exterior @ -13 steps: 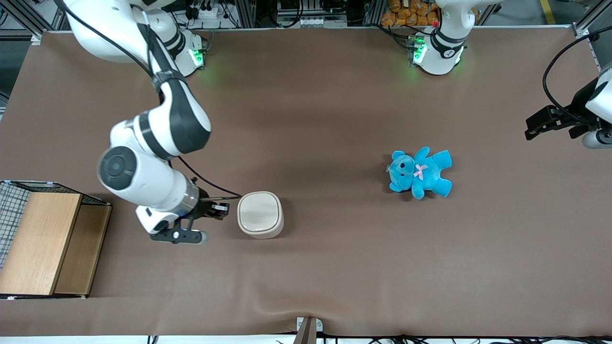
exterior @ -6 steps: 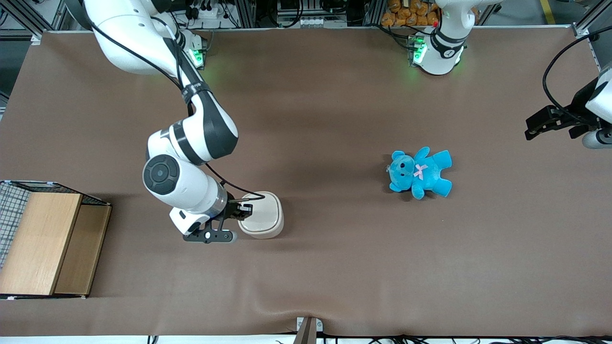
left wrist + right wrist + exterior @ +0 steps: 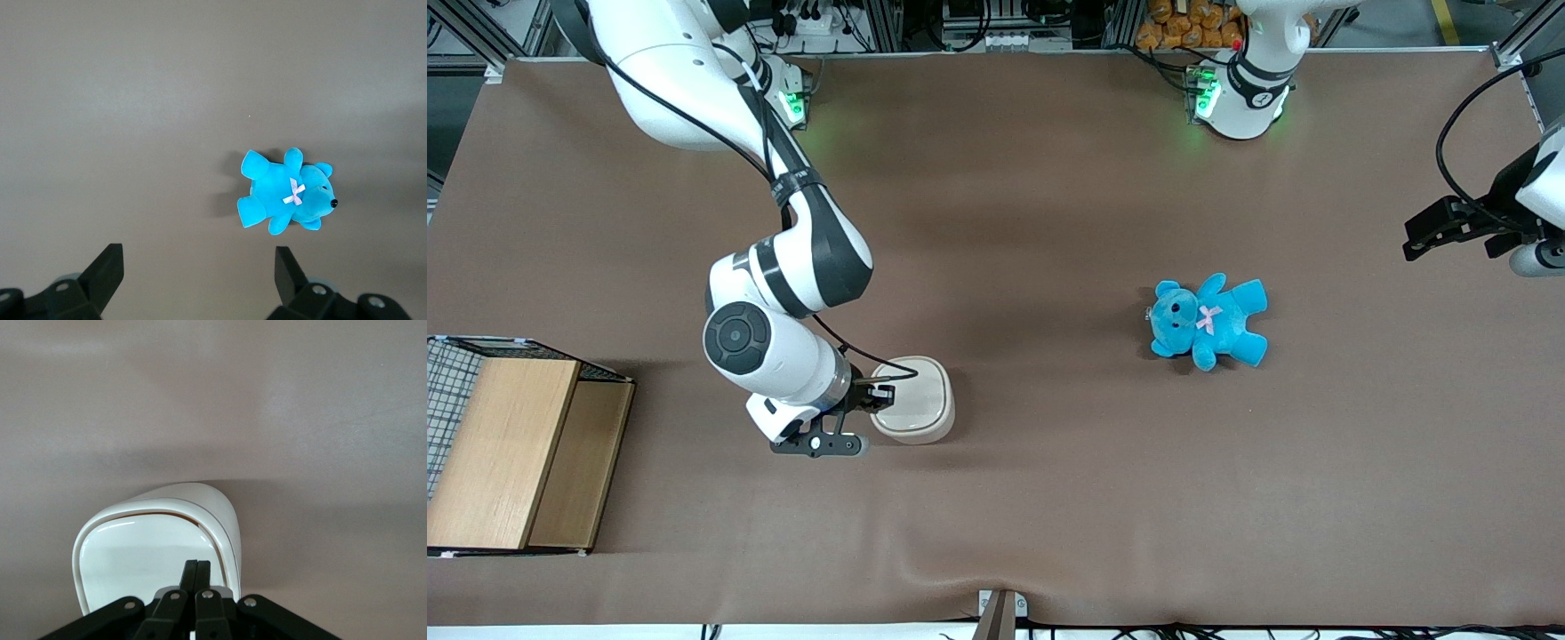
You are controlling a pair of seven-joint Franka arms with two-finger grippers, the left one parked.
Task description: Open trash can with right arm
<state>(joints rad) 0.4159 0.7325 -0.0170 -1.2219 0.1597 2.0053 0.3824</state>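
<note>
The trash can [image 3: 914, 398] is a small cream-white rounded-square bin standing on the brown table, its flat white lid [image 3: 143, 560] lying nearly level with a thin tan slit showing at one edge. My right arm [image 3: 783, 267] reaches down to it from the table's back edge. The gripper [image 3: 882, 396] is shut with nothing held, its two black fingertips pressed together over the lid's edge nearest the working arm's end of the table. In the right wrist view the gripper [image 3: 197, 565] rests low over the lid.
A blue teddy [image 3: 1208, 322] lies on the table toward the parked arm's end. A wooden box with wire mesh [image 3: 511, 449] stands at the working arm's end. The brown table cover [image 3: 1049, 498] has a small wrinkle at its front edge.
My gripper has travelled from beside the trash can to over the edge of its lid, and the elbow swung along with it. The can stays in place.
</note>
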